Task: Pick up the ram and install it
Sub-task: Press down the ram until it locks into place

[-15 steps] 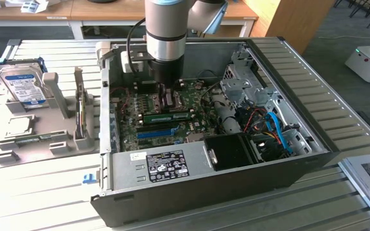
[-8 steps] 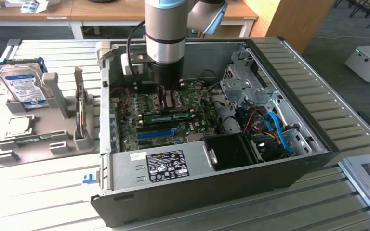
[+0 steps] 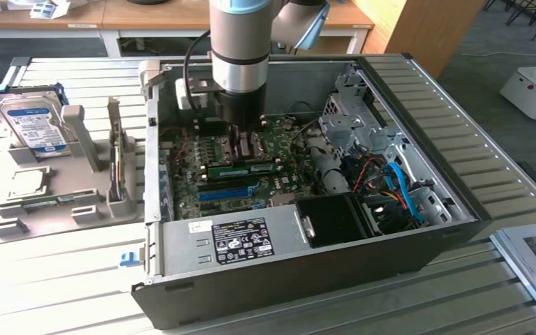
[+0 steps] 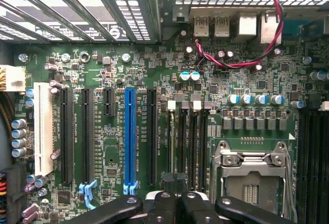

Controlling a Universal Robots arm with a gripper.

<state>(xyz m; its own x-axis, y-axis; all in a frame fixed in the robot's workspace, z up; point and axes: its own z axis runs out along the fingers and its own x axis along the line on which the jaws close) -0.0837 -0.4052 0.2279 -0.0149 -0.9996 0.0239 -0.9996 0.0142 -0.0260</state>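
Gripper (image 3: pixel 242 155) reaches down inside open black computer case (image 3: pixel 454 223), right above green motherboard (image 3: pixel 240 183); grip state can't be told. Slim green ram stick (image 3: pixel 243 168) with dark chips lies along the board right at the fingertips. Blue expansion slot (image 4: pixel 129 139) and empty metal CPU socket (image 4: pixel 253 175) sit nearby. Silver-and-blue hard drive (image 3: pixel 28 124) stands in grey holder rack (image 3: pixel 91 202) at exterior view's left, outside the case.

We are in a lab or workshop. We see an opened computer case (image 3: pixel 343 209) on a slatted metal table (image 3: pixel 63 279), with wooden desks (image 3: pixel 156 17) behind.
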